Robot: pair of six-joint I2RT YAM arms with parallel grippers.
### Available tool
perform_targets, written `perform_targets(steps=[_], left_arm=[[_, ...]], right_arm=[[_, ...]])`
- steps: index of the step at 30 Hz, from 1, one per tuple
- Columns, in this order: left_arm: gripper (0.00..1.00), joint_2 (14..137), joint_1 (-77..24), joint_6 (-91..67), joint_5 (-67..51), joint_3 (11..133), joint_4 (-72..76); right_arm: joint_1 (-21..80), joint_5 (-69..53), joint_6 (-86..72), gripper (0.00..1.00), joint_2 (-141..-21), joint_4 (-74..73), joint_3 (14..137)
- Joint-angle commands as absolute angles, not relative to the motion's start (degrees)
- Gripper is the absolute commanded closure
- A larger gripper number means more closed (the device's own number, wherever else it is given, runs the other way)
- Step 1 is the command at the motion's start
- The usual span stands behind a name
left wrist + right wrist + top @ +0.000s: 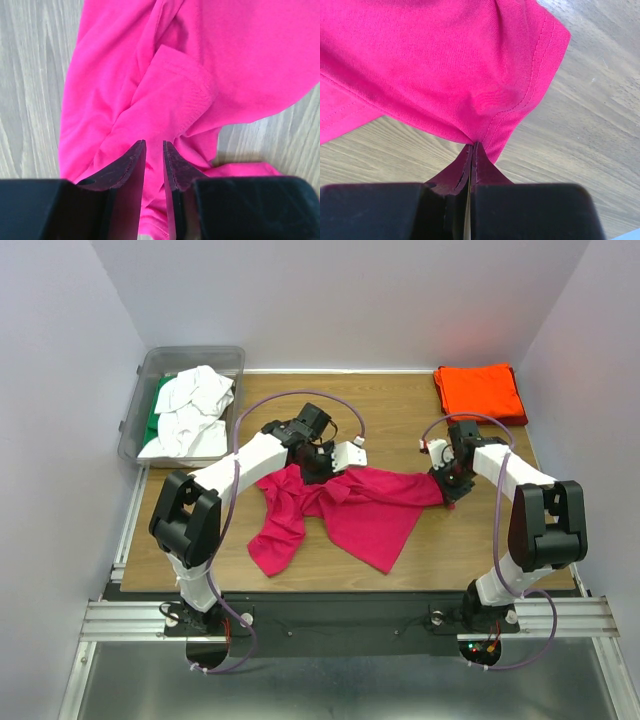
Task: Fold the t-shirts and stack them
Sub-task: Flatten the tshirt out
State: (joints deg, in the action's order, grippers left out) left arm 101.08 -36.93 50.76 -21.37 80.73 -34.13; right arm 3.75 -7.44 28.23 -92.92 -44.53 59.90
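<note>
Bin: clear grey bin [192,351] sits at the far left corner of the counter [340,405], with white tees [195,400] heaped over a green tee [152,412] inside.
Left end effector: the left end effector [318,468] is left of centre over the cloth's bunched top; its jaws are parted by a narrow gap and its tips are just above a folded sleeve.
Magenta tee: the magenta tee [350,515] lies crumpled mid-counter, its top edge strung between the two arms. Two loose lobes reach towards the near edge, stopping short of it.
Right end effector: the right end effector [472,146] is closed, pinching the tee's stitched right corner.
Orange-red tee: the orange-red tee [478,390] lies folded square at the far right corner, well apart from the magenta one.
Open room: bare wood shows along the far middle and at the near left and near right.
</note>
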Motion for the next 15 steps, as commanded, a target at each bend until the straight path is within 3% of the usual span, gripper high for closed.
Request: perform_targets(steps=[1, 6, 15], left_arm=[[0.65, 100.9, -37.26, 50.54, -24.43, 82.09, -35.24], [0.55, 100.28, -38.32, 52.2, -24.43, 80.69, -36.12], [0.54, 103.27, -39.2, 53.08, -23.29, 82.79, -35.94]], right_arm=[[3.43, -7.82, 28.04, 0.99, -91.41, -45.0, 61.61], [3.43, -7.65, 28.48, 0.99, -91.76, -45.35, 61.61], [3.43, -7.82, 28.48, 0.99, -92.55, -45.35, 61.52]])
